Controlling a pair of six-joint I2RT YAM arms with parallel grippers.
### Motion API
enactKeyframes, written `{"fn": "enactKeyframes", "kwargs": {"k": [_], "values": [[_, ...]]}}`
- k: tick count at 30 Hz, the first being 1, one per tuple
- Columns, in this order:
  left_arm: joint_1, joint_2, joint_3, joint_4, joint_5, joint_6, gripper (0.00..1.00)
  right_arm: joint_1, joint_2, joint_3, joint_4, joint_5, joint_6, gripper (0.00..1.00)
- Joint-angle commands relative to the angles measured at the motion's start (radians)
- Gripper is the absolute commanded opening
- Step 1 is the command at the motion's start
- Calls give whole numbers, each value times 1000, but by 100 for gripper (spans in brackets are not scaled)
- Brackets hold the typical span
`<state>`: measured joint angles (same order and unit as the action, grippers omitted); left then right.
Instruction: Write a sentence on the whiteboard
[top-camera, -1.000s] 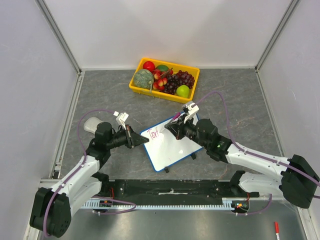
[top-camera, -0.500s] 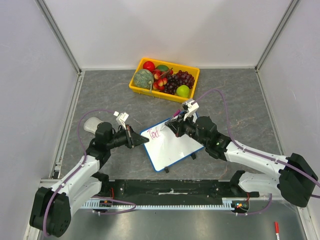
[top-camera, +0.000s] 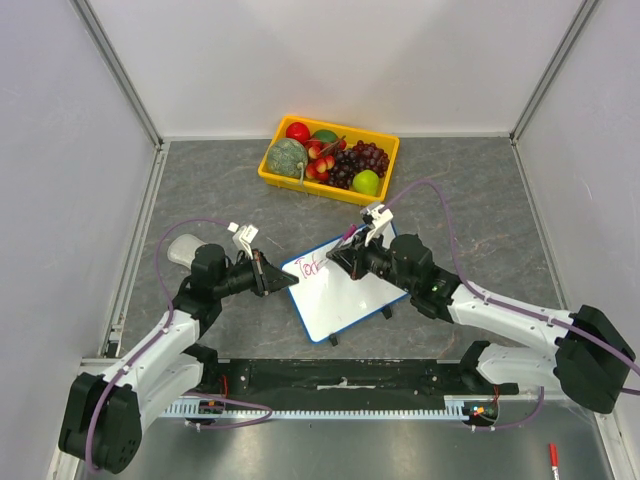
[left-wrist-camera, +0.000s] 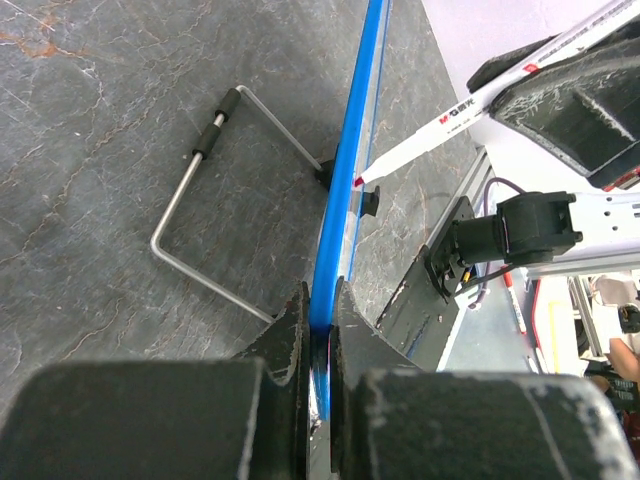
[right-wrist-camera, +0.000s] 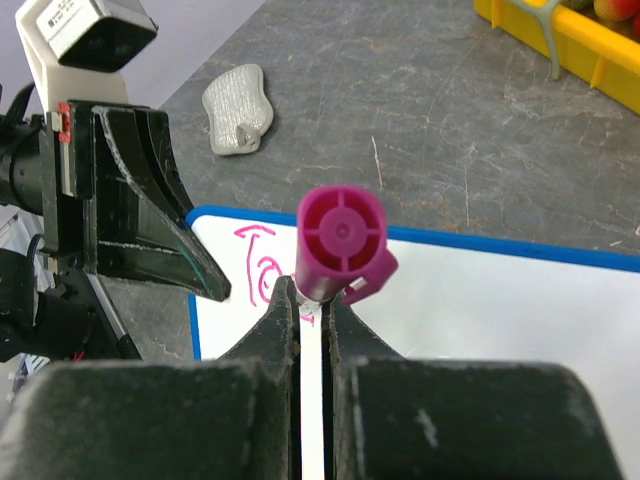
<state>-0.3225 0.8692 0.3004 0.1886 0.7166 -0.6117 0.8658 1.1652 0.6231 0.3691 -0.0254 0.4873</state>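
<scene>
The whiteboard (top-camera: 345, 295) sits tilted on the table, its blue rim (left-wrist-camera: 352, 180) pinched at the left edge by my left gripper (top-camera: 287, 281), which is shut on it (left-wrist-camera: 320, 325). The sentence (top-camera: 309, 266) is a few pink letters near the board's upper left corner (right-wrist-camera: 256, 266). My right gripper (top-camera: 352, 251) is shut on a white marker (left-wrist-camera: 470, 108) with a magenta end cap (right-wrist-camera: 342, 240). The marker's tip meets the board face beside the letters. In the right wrist view the jaws (right-wrist-camera: 312, 300) clamp the marker's barrel just under the cap.
A yellow fruit basket (top-camera: 275, 178) stands at the back of the table. A pale crumpled pad (top-camera: 184, 249) lies left of the left arm. The board's wire stand (left-wrist-camera: 197, 215) rests on the table behind it. A red pen (top-camera: 552, 458) lies at the near right.
The right gripper with the marker drifted slightly up and right, then came back down-left over the pink letters. The left gripper and the board stayed put.
</scene>
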Motion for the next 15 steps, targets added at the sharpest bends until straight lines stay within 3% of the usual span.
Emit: {"fn": "enactKeyframes", "kwargs": {"k": [1,15], "values": [[-16,24,-3,-103,-74,116,2,-5,-24,-30,-15,13,-10,0],[-21,16,-1,-113,-85,118,2,-5,-41,13,-4,111,-1,0]]}}
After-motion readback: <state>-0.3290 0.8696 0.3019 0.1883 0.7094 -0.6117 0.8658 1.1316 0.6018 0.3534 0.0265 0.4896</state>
